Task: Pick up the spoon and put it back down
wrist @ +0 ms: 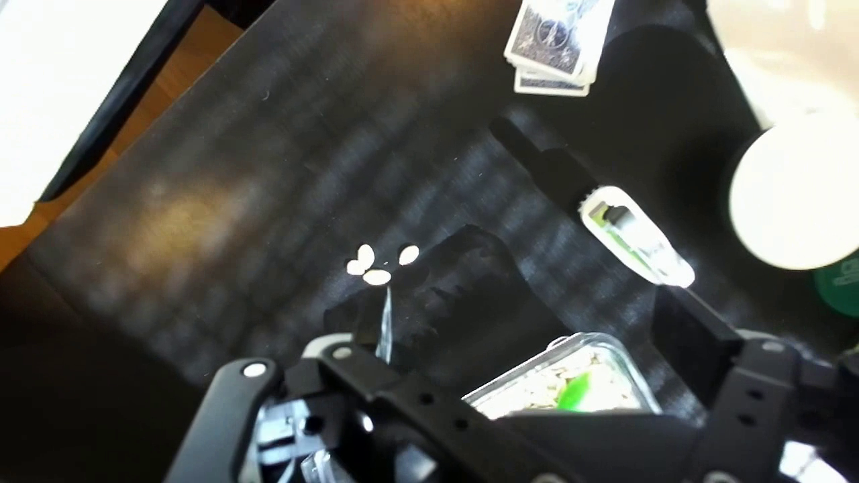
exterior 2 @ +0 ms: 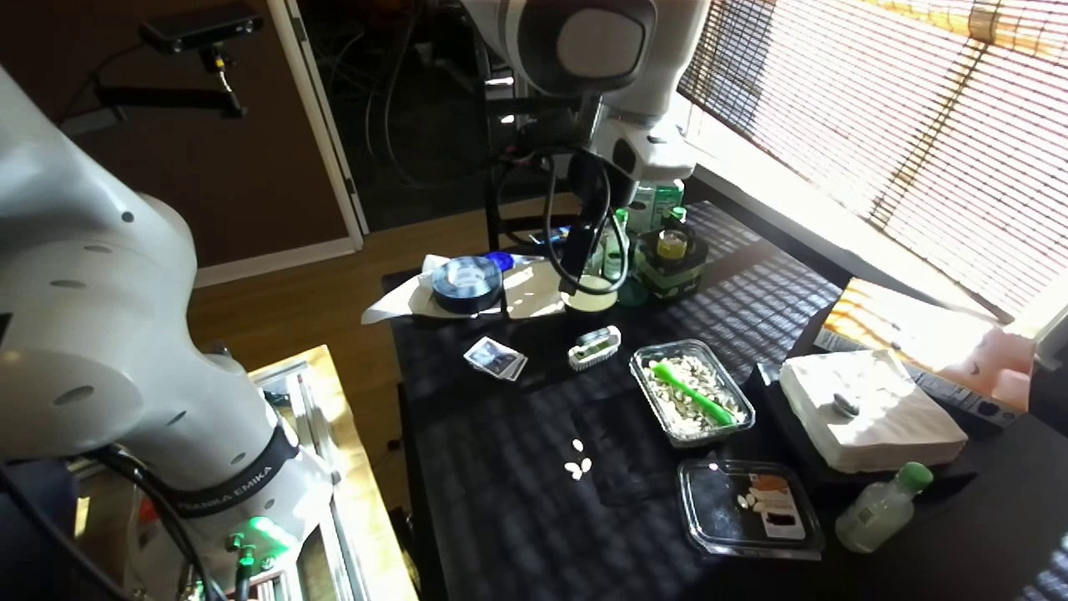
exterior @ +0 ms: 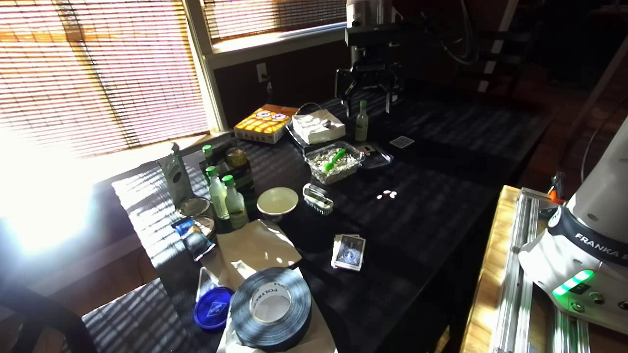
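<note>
Hanging above the dark table (exterior: 417,220), the gripper (exterior: 368,106) has its jaws spread wide, only air between them. A clear tub (exterior 2: 709,433) holds pale, seed-like pieces (exterior 2: 707,380); on top of them lies the spoon (exterior 2: 691,393), slender and bright green.

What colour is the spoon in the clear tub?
Bright green; the spoon shows best in an exterior view.

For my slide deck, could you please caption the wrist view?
Open gripper above a dark table, with the green spoon partly in view in a clear tub of pale seed-like pieces.
</note>
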